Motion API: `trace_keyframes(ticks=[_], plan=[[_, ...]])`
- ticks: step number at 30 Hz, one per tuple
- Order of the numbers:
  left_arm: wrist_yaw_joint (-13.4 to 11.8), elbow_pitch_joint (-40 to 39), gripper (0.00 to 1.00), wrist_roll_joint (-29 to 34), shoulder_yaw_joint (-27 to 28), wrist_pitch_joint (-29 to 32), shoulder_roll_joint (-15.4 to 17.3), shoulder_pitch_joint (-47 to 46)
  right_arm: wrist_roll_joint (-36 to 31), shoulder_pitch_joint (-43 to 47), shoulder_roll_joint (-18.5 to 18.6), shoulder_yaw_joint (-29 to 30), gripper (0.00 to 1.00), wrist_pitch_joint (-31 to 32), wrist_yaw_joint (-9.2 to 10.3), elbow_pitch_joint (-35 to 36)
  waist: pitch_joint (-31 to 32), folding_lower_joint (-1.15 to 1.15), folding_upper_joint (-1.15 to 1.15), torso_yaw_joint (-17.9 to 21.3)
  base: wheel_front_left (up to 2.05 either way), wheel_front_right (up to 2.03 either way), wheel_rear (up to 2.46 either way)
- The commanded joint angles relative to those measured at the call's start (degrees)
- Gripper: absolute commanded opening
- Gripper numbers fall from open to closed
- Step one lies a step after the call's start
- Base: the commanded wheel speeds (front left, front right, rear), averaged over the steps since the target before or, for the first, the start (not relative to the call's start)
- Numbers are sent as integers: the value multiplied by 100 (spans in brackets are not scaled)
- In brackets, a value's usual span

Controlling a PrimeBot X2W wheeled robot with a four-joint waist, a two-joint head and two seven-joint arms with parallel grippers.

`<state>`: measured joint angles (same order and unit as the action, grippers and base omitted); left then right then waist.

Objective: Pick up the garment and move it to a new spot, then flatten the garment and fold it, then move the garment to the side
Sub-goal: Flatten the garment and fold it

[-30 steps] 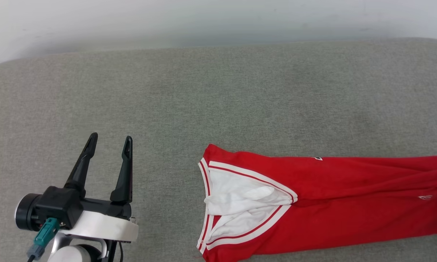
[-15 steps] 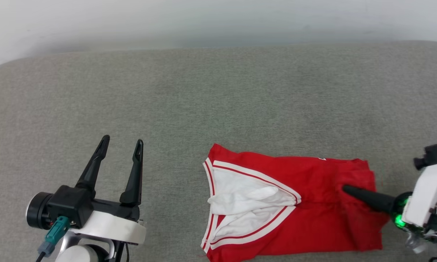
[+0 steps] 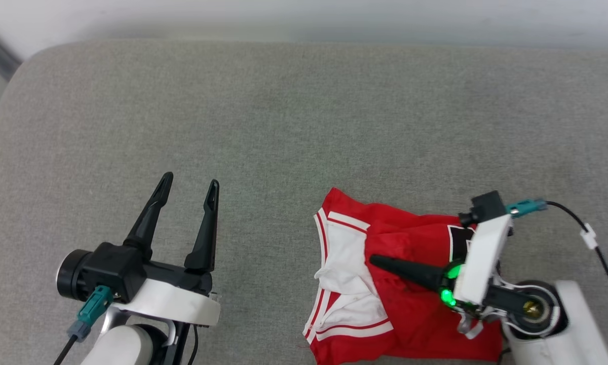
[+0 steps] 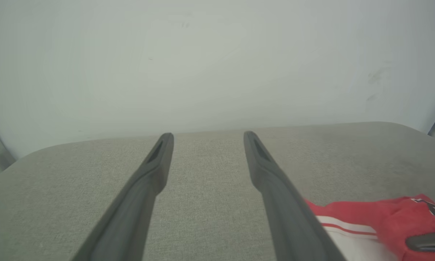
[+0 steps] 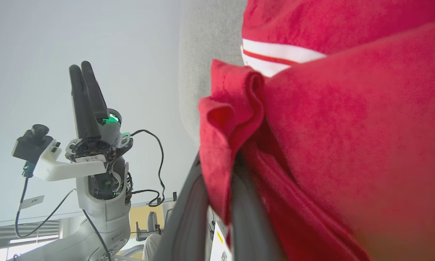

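right end effector (image 3: 381,262): I had it shut tight on a fold of the red cloth, with its dark fingers lying across the shirt.
left end effector (image 3: 191,178): I had it wide open, holding nothing, over the grey surface (image 3: 283,126).
garment (image 3: 415,235): it lay bunched up under my right end effector. Its white, stripy part sat just past those fingertips. It was well to the right of my left end effector, not touching it.
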<state>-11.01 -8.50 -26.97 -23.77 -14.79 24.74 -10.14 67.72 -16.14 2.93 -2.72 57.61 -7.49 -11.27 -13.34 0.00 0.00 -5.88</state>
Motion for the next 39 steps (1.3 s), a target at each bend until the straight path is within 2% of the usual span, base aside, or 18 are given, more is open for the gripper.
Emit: trace_keyframes(ticks=[1,5,6,7,8,11,17,21,23,25,27,31,36,39], plan=[[30,25,100,7,11,-18,-36,-79,-48,-127,-8,-158,0,-152,0,-103,-102,0,0,-72,0,0,0],[75,76,100,30,23,-32,-93,-132,-179,-285,-8,-561,0,-666,0,-384,-212,0,0,-127,0,0,0],[85,85,100,36,36,-35,-99,-148,-145,-310,-8,-638,13,-781,0,-450,-227,0,0,-129,0,0,0],[91,96,100,40,50,-34,-105,-160,-179,-334,-13,-716,49,-883,0,-508,-241,0,0,-125,0,0,0],[100,107,100,48,55,-36,-114,-167,-246,-370,-12,-795,100,-980,0,-545,-250,0,0,-120,0,0,0],[118,144,100,65,72,-41,-137,-189,-353,-457,14,-991,100,-1222,0,-484,-238,0,0,-89,0,0,0],[117,208,100,99,120,-46,-129,-107,-730,-491,469,-1482,100,-1676,0,205,-81,0,0,59,0,0,0],[77,227,100,108,155,-48,-113,-34,-1684,-437,1017,-1683,100,-2455,0,646,56,0,0,179,0,0,0],[48,238,100,110,189,-49,-97,16,-2462,-385,1298,-1605,100,-2932,0,725,120,0,0,255,0,0,0],[15,250,100,109,235,-49,-95,51,-3118,-265,1394,-1414,100,-3328,0,744,177,0,0,334,0,0,0],[-20,268,100,118,280,-50,-103,96,-3697,-122,1420,-1061,100,-3701,0,766,229,0,0,414,0,0,0],[-70,301,100,110,410,-45,-145,194,-4403,201,1281,-325,100,-4381,0,921,334,0,0,570,0,0,0],[-117,367,100,85,695,-40,-214,377,-4911,576,1000,390,100,-5228,0,1232,468,0,0,730,0,0,0],[-83,417,100,86,837,-39,-263,508,-5146,768,811,532,100,-5624,0,1434,579,0,0,784,0,0,0]])
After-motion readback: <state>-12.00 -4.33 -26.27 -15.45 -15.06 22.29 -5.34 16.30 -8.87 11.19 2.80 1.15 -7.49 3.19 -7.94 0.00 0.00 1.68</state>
